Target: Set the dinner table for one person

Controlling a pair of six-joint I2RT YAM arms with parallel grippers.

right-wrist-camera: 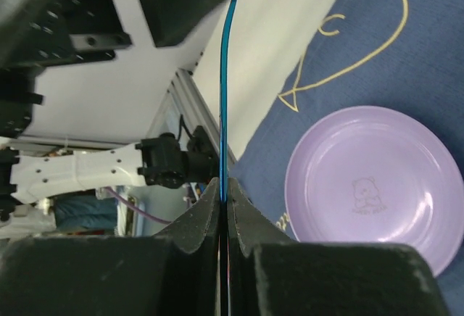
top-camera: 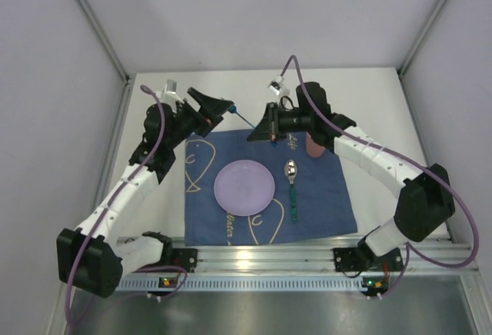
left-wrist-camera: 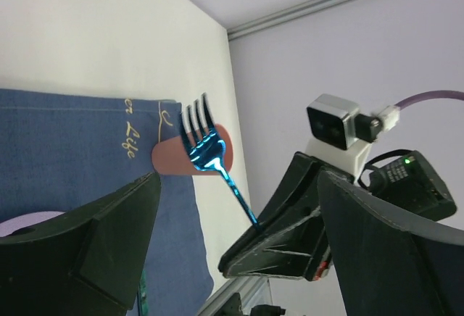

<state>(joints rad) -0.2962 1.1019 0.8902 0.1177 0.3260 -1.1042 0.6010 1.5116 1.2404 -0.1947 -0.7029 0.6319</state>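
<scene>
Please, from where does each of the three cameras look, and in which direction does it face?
Top external: above and behind the robot, facing down on the dinner table; left arm and right arm show, bases nearest.
Left wrist: on the left arm, facing along its open left gripper toward the fork; its own two fingers show.
Right wrist: on the right arm, facing down past the right gripper, shut on the fork's handle, to the plate.
Shared: both wrist views show the fork and the blue cloth.

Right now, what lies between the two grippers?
The blue fork: the right gripper pinches its handle, and its tine end is by the open left gripper. This is clearest in the left wrist view.
</scene>
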